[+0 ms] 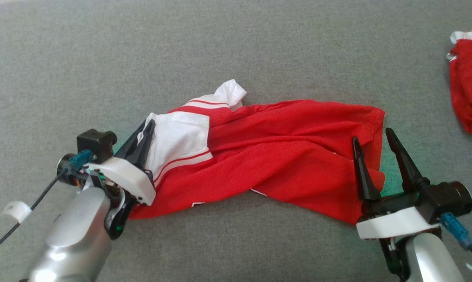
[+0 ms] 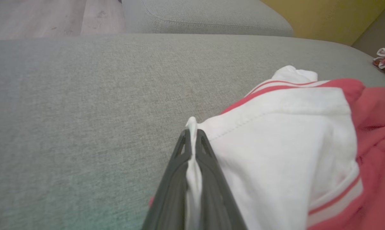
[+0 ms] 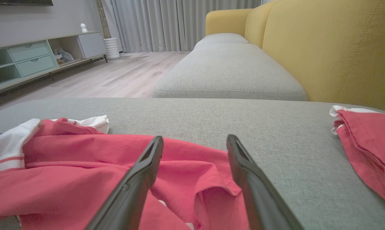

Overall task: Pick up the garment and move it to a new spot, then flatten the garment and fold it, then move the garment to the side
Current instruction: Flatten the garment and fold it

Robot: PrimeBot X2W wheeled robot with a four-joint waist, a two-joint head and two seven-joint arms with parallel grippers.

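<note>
A soft red knit garment (image 1: 283, 156) with white sleeve panels and thin red stripes lies crumpled in long loose folds across the middle of the grey, coarse-woven cushion (image 1: 220, 47). Its white sleeve end is to the left and its red hem end to the right. The left gripper (image 1: 149, 127), two long tapered dark fingers on a curved white mount, is pressed together on the left edge of the white panel. In the left wrist view a thin ridge of white cloth is pinched between the ribbed fingers (image 2: 176, 166), and a stitched seam runs just beside them. The right gripper (image 1: 372, 136) stands spread at the right end of the garment, one finger over the red fabric and the other just past its edge above the cushion, holding nothing. A second red cloth with white trim (image 1: 469, 82) lies bunched at the far right, well apart. Beyond the cushion rises a mustard-yellow upholstered sofa back (image 3: 333, 48), and pale wood plank flooring (image 3: 116, 76) stretches away to the left.
</note>
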